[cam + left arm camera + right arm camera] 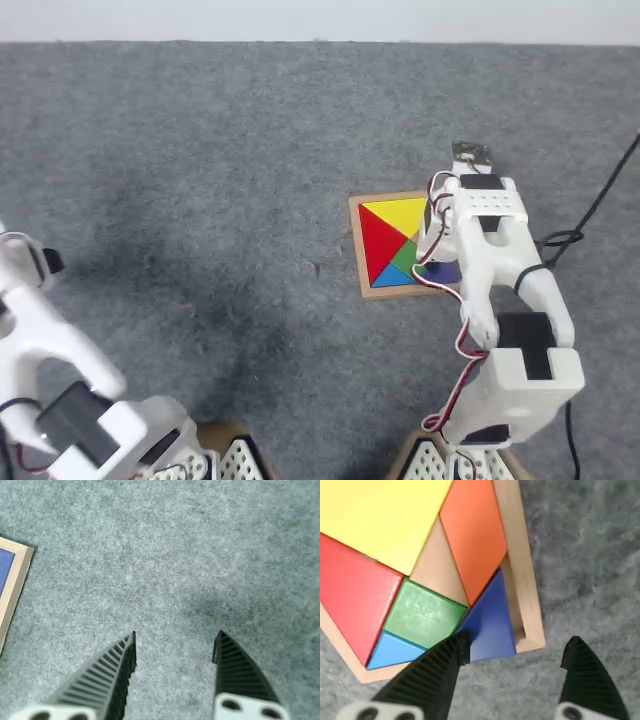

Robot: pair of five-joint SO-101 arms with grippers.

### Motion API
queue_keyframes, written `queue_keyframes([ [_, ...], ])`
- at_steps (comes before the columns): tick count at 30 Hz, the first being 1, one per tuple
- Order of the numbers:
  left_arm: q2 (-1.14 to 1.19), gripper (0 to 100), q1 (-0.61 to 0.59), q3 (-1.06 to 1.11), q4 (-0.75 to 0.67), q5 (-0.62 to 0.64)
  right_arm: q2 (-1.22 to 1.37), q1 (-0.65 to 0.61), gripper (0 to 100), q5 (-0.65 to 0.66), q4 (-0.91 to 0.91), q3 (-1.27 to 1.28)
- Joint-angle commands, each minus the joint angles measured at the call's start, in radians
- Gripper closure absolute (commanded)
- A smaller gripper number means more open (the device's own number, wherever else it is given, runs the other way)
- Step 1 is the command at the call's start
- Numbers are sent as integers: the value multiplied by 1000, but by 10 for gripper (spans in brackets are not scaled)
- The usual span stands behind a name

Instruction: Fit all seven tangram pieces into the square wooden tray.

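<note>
On the right half of the counter: the square wooden tray (356, 250) is lying flat on the grey felt-covered counter (200, 150), and the right arm is hanging over the tray's right side.
Seated pieces: the large yellow triangle (380, 520), large red triangle (355, 595), green square (422, 612), small light-blue triangle (392, 650) and orange parallelogram (472, 535) are sitting flat inside the rim.
Loose piece: the dark-blue triangle (490, 620) is lying at the tray's near right corner. Its base is overhanging the rim, so it is looking unseated.
Open spot: a bare-wood triangle is showing between yellow, orange and green. It is reading as tray floor, though I cannot tell for sure.
Right gripper (519, 645): its jaws are standing spread and gripping nothing. One tip is resting at the dark-blue triangle's corner, and the other is hanging off the tray above the counter.
Left gripper (176, 636): its jaws are standing spread and empty, hovering over bare counter at the near left, apart from the tray.
Step in hand: by my judgement, the arm is working on the late fitting, settling the dark-blue triangle into place.
Next move: this is calling for a gentle nudge of that triangle inward off the rim until it is dropping flat, without levering up the green square or orange parallelogram.
</note>
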Motion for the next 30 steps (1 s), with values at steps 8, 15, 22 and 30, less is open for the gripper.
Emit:
queue_keyframes([
  [8,-14,754,8,-10,-21,-11,45,108,706,17,-15,-80],
  [15,-14,754,8,-10,-21,-11,125,104,704,17,74,-199],
  [22,-14,754,17,-7,-21,-11,35,84,703,15,76,-219],
  [30,-14,754,18,-5,-21,-11,-205,-12,703,40,71,-18],
])
